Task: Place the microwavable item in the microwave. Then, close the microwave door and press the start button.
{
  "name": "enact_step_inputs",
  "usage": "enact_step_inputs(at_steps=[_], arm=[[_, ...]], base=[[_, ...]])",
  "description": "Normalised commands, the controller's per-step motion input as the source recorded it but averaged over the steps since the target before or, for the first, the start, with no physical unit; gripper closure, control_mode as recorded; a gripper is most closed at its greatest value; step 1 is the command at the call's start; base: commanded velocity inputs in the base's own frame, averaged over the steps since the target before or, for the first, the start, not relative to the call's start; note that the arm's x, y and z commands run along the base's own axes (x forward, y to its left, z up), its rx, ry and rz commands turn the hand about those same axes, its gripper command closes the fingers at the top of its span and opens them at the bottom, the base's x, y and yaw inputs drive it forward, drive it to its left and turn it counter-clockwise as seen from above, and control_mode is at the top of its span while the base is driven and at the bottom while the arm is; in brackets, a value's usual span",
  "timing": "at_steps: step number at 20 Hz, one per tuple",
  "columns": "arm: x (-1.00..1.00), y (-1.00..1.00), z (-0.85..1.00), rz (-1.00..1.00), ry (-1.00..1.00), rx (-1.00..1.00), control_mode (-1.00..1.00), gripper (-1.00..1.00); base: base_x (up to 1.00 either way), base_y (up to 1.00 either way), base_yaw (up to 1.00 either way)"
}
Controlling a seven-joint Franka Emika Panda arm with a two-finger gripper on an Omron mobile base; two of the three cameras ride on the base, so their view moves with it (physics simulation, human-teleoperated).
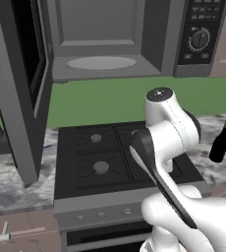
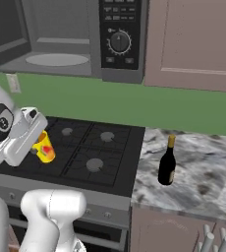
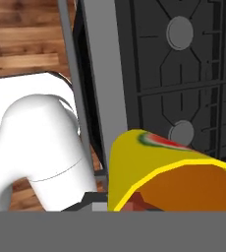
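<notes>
Above the stove [image 1: 120, 157], far left: microwave door [image 1: 24, 74] swung fully open, so the microwave [image 1: 115, 39] cavity and turntable plate [image 1: 101, 62] are reachable. Centre: gripper [image 2: 39, 142] over the stove's front edge, apparently clamped on the yellow cup [image 2: 44, 146]; fingertips hidden, so the grip is a judgement. Cup is carried low, tilted. Right: wine bottle [image 2: 167, 162] on the counter [image 2: 203, 172], untouched.
</notes>
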Motion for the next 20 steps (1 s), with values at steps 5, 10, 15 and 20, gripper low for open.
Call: enact_step_inputs(at_steps=[5, 10, 15, 20], arm=[[0.14, 0.00, 0.19, 0.16, -0.08, 0.00, -1.00, 1.00], [0.19, 0.00, 0.91, 0.28, -0.28, -0.01, -1.00, 1.00], [0.02, 0.00, 0.98, 0.18, -0.28, -0.06, -1.00, 1.00], [-0.01, 0.14, 0.65, 0.03, -0.25, -0.08, -1.00, 1.00]], base=[[0.05, 0.00, 0.03], [0.00, 0.00, 0.00], [0.00, 0.00, 0.00], [0.00, 0.00, 0.00]])
